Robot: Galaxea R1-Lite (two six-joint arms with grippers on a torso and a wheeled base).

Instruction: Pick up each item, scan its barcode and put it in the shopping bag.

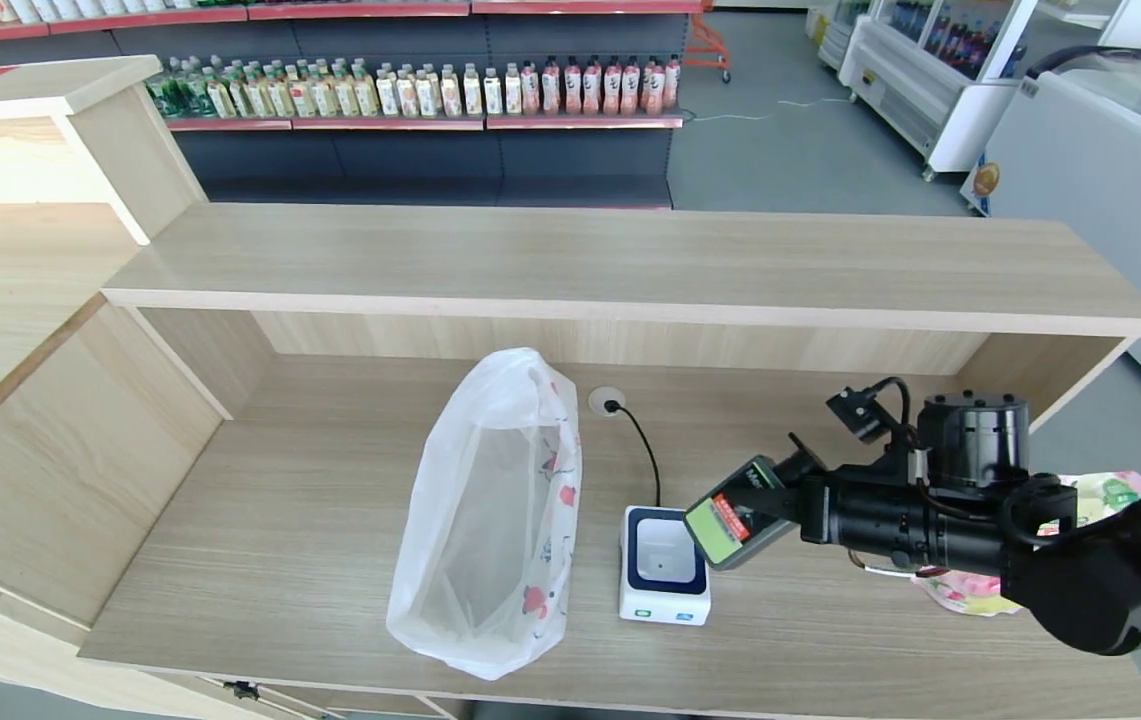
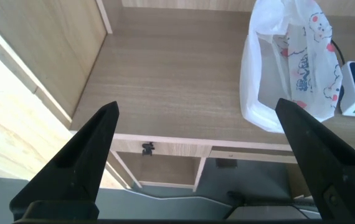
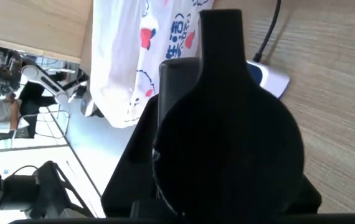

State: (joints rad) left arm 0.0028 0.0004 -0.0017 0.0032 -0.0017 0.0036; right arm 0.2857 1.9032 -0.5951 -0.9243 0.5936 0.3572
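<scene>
The scan step is in hand; the right gripper (image 1: 778, 487) is clamped on a small box (image 1: 733, 516) and holds it in the air just over the right edge of the scanner (image 1: 664, 570), tilted, with a red-labelled face turned up; whether the barcode faces the scanner window cannot be told. The left gripper (image 2: 197, 109) hangs spread wide with nothing in it, off the near left edge of the counter (image 1: 280, 540).

The next move, as I judge it, calls for turning the coded face squarely to the window; after that the box must travel left and drop into the bag (image 1: 490, 520), which stands just left of the scanner, apart from it, its mouth seemingly up and slack. A soft rim may fold under a careless entry, so the box should come in from above rather than from the side.

Room is good to the left of the bag, where the counter lies bare; the far side is closed by a raised ledge (image 1: 630, 265), which limits height there. The cable (image 1: 645, 445) runs from the scanner to the far side and should be avoided; a packet (image 1: 1115, 492) lies under the right arm near the right edge.
</scene>
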